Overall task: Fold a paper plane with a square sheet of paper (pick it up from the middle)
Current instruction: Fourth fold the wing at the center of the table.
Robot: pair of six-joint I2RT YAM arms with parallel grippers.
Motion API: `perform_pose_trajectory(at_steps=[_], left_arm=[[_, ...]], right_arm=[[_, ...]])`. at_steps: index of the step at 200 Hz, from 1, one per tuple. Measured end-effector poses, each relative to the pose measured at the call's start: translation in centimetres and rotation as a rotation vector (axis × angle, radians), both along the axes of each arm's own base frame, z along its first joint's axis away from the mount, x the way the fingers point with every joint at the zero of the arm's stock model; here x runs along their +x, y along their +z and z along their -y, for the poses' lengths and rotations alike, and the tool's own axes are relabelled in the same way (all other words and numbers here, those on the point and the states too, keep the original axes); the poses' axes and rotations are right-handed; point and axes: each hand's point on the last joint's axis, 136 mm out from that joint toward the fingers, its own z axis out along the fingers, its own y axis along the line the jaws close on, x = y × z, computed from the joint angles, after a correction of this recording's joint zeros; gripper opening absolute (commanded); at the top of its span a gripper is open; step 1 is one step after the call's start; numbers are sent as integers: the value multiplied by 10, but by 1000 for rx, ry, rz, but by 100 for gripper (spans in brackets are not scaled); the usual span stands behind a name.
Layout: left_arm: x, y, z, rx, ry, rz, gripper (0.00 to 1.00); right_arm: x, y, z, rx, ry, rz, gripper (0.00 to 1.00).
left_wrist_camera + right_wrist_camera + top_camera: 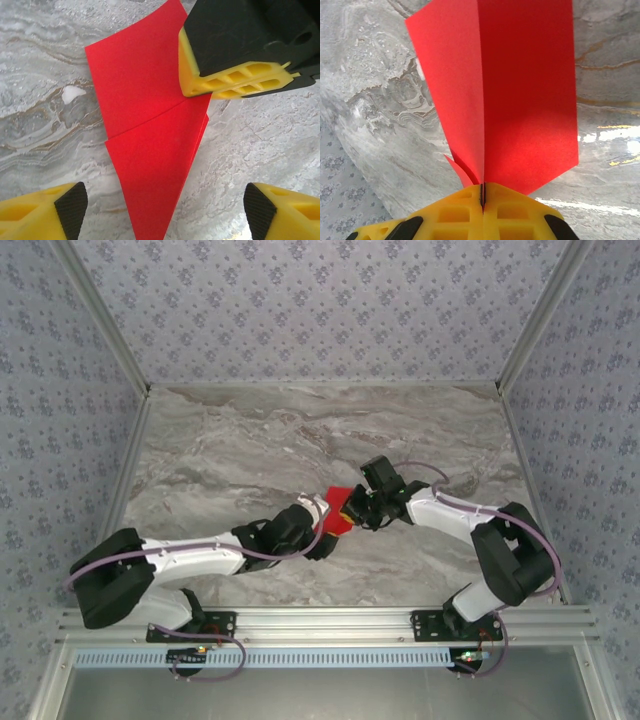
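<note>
Right wrist view: my right end effector is pressed together on the paper plane. Its yellow fingers meet with the red layers caught in the seam between them. From that pinch the paper fans out toward 12 o'clock, with a sharp centre crease running straight up and a flap on each side. A small red corner pokes out at 10 o'clock of the grip.

Seen from the left wrist, my left end effector is spread wide. Its black pads sit at 7 and 5 o'clock of the frame, and neither touches the paper. The paper plane narrows to a point at 6 o'clock between them, and a fold line crosses its middle. I cannot tell whether that tip rests on the desk or hangs just above it. My right end effector comes in at 1 o'clock and clamps the edge of the wide end.

From the top external camera, the paper plane lies a little right of the middle of the desk. My left end effector is at its 7 o'clock and my right end effector at its 3 o'clock. Grey marble stretches open toward 10, 12 and 2 o'clock, up to the patterned walls. A metal rail bounds the 6 o'clock edge.
</note>
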Motion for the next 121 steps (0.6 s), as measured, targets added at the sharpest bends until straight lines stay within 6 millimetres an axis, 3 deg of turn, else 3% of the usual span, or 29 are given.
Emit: perform_pose_trajectory(at_steps=[71, 121], left_arm=[[7, -29, 8, 130, -105, 103, 69], [12, -22, 12, 141, -139, 175, 61]], right_arm=[[1, -2, 6, -8, -28, -30, 4], [3, 1, 6, -3, -31, -31, 9]])
